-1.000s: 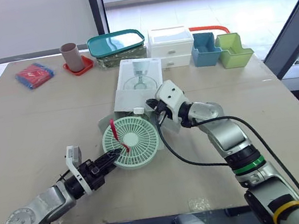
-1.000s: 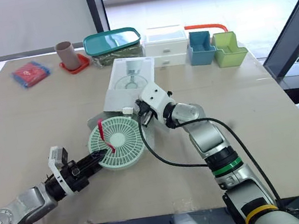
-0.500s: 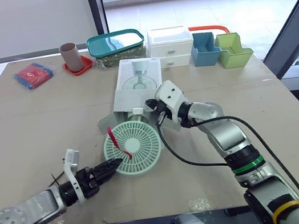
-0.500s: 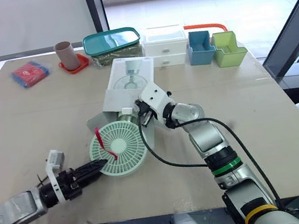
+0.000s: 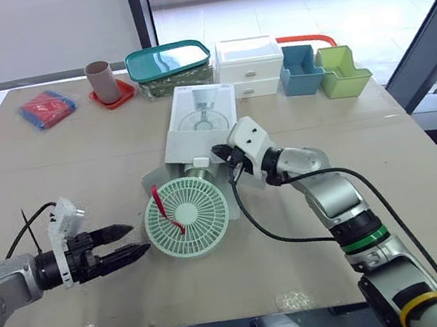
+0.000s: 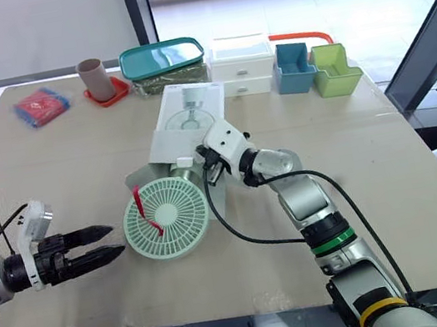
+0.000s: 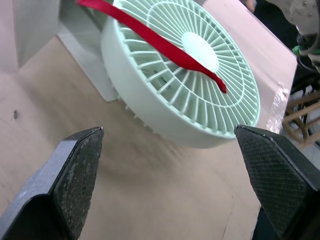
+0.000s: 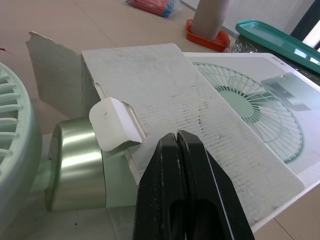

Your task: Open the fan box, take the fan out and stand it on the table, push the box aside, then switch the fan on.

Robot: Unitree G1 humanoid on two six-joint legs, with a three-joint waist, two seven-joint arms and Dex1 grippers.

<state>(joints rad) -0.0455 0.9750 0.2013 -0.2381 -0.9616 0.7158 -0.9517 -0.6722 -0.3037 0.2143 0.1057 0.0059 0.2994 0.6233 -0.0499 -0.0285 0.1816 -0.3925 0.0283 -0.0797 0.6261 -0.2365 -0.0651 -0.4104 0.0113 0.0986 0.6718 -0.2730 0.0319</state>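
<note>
The mint-green fan [image 5: 189, 229] lies with its round grille tilted up on the table, a red ribbon [image 7: 150, 37] across the grille. Its metallic base [image 8: 75, 165] still sits in the open end of the white fan box [image 5: 199, 124], which lies flat behind it. My left gripper [image 5: 138, 237] is open just left of the grille, apart from it, with its fingers [image 7: 75, 170] spread wide. My right gripper [image 8: 176, 137] is shut, with nothing seen between its fingers, its tips resting on the box at the open end.
Along the far edge stand a red packet [image 5: 49, 109], a brown cup [image 5: 99, 78] on a red coaster, a teal-lidded container [image 5: 169, 60], a white drawer unit [image 5: 250, 65], a blue bin [image 5: 300, 71] and a green bin [image 5: 343, 72].
My left gripper has drawn back to the left, off the fan grille, and opened. The fan has slid a little to the left. The right gripper has stayed on the box.
</note>
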